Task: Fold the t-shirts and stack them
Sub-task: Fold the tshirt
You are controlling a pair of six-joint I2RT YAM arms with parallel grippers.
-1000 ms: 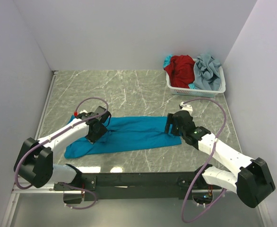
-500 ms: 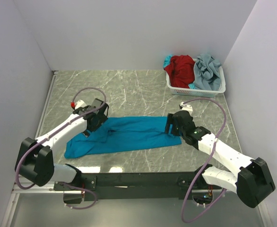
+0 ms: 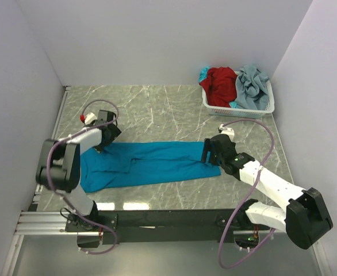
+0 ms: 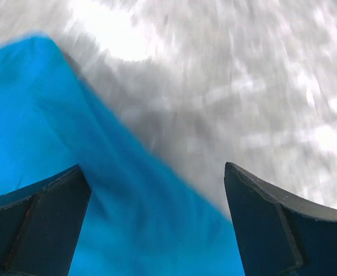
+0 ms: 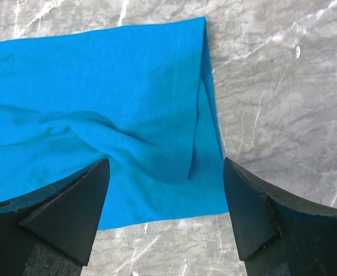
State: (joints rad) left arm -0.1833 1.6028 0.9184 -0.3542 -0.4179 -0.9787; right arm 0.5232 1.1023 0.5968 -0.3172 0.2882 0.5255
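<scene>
My left end effector (image 4: 152,172) stands wide apart and grips nothing. It hangs over the far left edge of the teal-blue t-shirt (image 3: 157,164), and its blurred wrist view shows cloth on one side and bare table (image 3: 157,109) on the other. My right end effector (image 5: 165,164) is spread wide and empty too, above the shirt's right hem. The shirt lies stretched lengthwise on the near table, while the red t-shirt (image 3: 220,83) and the pale grey-blue t-shirt (image 3: 252,86) sit heaped in the white basket (image 3: 237,110) at the far right.

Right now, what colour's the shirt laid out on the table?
The shirt is plain teal-blue; clearest in the right wrist view.
</scene>
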